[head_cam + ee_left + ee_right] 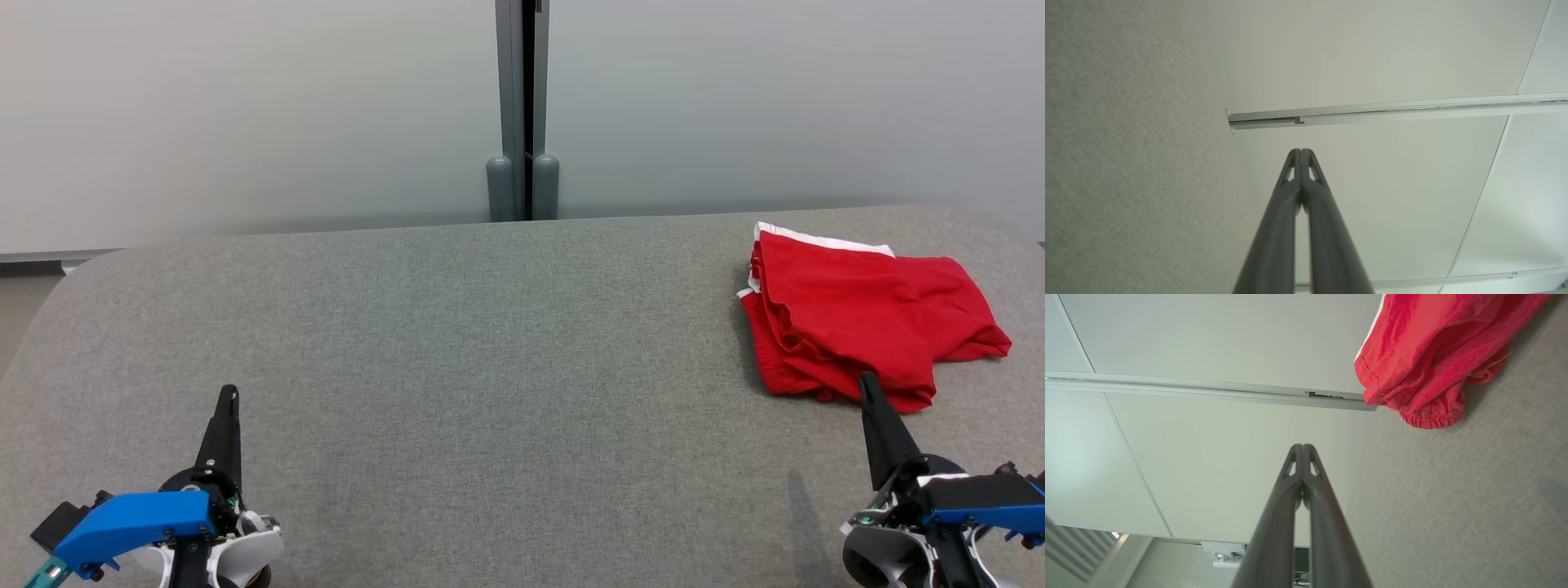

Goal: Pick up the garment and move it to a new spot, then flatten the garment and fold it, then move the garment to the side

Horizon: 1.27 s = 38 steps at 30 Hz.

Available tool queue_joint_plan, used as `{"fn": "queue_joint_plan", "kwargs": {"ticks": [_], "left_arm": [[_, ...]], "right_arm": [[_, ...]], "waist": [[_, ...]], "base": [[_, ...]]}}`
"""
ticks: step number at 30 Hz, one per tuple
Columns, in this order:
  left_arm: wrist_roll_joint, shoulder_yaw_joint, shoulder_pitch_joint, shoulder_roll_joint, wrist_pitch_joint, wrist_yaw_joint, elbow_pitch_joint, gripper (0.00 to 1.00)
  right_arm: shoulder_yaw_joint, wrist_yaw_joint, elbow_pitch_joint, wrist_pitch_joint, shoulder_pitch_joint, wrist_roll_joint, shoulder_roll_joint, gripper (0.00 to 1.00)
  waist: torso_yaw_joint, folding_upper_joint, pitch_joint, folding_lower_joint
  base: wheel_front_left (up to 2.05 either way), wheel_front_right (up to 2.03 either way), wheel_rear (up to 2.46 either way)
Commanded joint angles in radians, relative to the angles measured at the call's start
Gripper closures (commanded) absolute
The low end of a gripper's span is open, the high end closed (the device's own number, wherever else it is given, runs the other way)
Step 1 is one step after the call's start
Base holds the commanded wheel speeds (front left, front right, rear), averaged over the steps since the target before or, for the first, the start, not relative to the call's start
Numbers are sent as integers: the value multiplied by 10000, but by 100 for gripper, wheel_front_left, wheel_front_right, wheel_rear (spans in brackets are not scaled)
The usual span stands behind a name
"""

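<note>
My left claw [231, 395] sits low and near, over the grey table [490, 367]. It's together, tips pressed flat against each other with no gap, nothing held. The left wrist view confirms it: left claw [1301, 152] is closed on nothing, with table cloth [1126, 163] along one side of it and pale wall beyond its tips.

My right claw [867, 380] is also near and also over the table. It's together and empty too. The right wrist view shows the right claw [1302, 447] with tips meeting and nothing between them, and the table [1453, 498] running off to one side.

The red garment [857, 318] is just ahead of my right claw, a bunched, folded pile with white trim on its far edge. It's well apart from my left claw, across the table. In the head view my right tip overlaps its near hem. In the right wrist view the garment [1421, 355] lies ahead and off to the side, clear of the tips, not touching.

Farther out, past both claws, the table's far edge meets the pale wall [245, 122]. A grey post [522, 106] stands up between the claws' lines, and a rail [1208, 392] runs across the wall.
</note>
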Motion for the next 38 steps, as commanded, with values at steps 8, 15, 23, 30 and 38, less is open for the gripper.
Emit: {"fn": "queue_joint_plan", "kwargs": {"ticks": [8,15,23,30,38], "left_arm": [[-624,119,-115,-33,191,-17,-142,100],[-686,129,-113,-36,223,-18,-146,100],[-687,128,-113,-36,223,-18,-147,100],[-687,127,-112,-36,222,-18,-148,100],[-688,126,-112,-36,221,-18,-148,100]], "right_arm": [[-109,0,-177,191,188,668,34,100],[-116,0,-188,213,183,719,34,100],[-114,0,-186,212,182,720,33,100],[-113,0,-186,212,180,720,33,100],[-112,0,-187,211,180,722,31,100]], "waist": [[15,0,7,0],[18,0,9,0],[18,0,9,0],[18,0,9,0],[18,0,9,0]], "base": [[0,0,0],[0,0,0],[0,0,0],[0,0,0],[0,0,0]]}}
